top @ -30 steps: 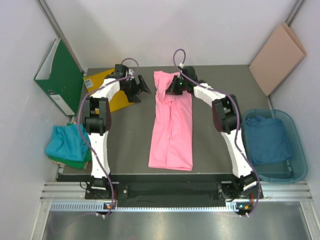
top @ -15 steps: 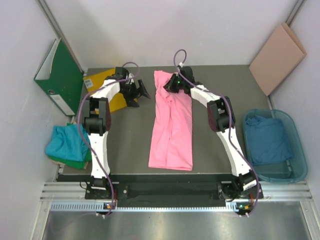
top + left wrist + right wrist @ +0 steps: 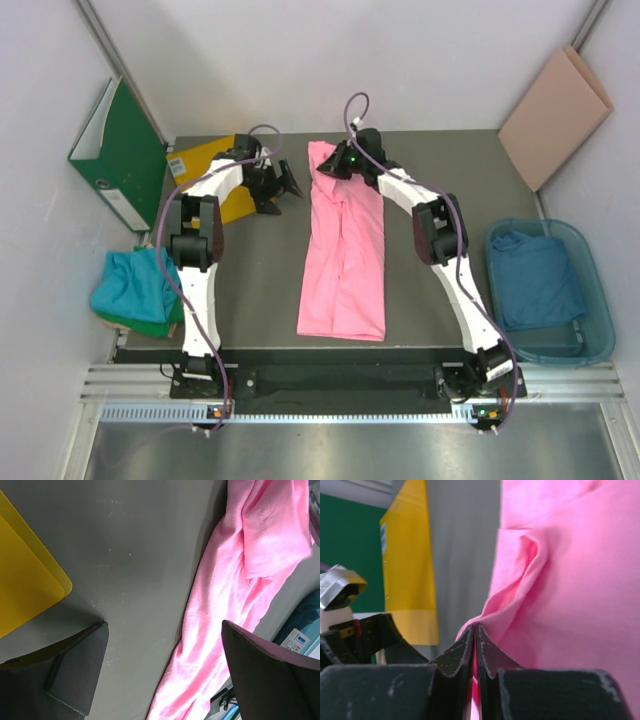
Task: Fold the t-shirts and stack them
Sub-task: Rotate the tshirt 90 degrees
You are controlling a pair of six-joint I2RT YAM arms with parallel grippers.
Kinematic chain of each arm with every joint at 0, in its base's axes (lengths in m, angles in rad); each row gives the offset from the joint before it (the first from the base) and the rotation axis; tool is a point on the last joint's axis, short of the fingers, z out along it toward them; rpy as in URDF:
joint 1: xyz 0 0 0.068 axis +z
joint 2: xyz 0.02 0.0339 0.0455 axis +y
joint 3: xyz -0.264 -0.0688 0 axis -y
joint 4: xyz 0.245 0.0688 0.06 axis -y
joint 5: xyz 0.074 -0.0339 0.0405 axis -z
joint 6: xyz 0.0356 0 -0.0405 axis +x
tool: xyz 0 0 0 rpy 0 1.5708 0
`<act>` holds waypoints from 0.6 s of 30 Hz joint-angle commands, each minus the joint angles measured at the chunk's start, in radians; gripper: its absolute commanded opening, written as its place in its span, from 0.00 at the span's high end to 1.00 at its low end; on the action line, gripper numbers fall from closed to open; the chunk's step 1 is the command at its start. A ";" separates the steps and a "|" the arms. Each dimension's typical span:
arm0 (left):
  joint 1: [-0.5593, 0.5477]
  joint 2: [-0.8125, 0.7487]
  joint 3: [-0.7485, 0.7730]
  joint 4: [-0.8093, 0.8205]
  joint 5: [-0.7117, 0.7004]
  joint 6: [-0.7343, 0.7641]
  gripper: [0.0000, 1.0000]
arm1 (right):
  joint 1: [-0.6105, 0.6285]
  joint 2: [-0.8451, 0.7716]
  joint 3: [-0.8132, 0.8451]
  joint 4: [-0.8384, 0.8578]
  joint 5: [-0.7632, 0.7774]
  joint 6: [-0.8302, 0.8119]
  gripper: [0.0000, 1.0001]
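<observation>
Couldn't read anything, tbh. The small sticker (image 3: 384, 538) on the yellow sheet (image 3: 410, 580) was way too blurry.

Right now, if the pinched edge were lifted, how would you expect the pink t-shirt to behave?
Probably floppy: the pink t-shirt bunches where the right gripper pinches its edge. It would likely drape and drag, not hold shape.

With jaws spread wide, the left gripper (image 3: 164, 626) hangs over the grey table (image 3: 132, 545), yellow sheet (image 3: 25, 582) left, pink t-shirt (image 3: 237, 580) right.

Bare table (image 3: 262, 285) left of pink t-shirt (image 3: 345, 265), seemingly passable
</observation>
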 commanded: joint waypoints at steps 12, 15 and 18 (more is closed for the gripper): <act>0.000 -0.061 0.173 0.005 -0.063 0.002 0.01 | 0.079 -0.052 -0.064 -0.055 -0.149 -0.074 0.98; 0.000 -0.080 0.181 0.016 -0.059 0.003 0.01 | 0.068 -0.154 -0.152 -0.049 -0.113 -0.123 0.99; 0.000 -0.095 0.170 0.025 -0.040 -0.007 0.01 | 0.047 -0.286 -0.238 -0.055 -0.070 -0.154 1.00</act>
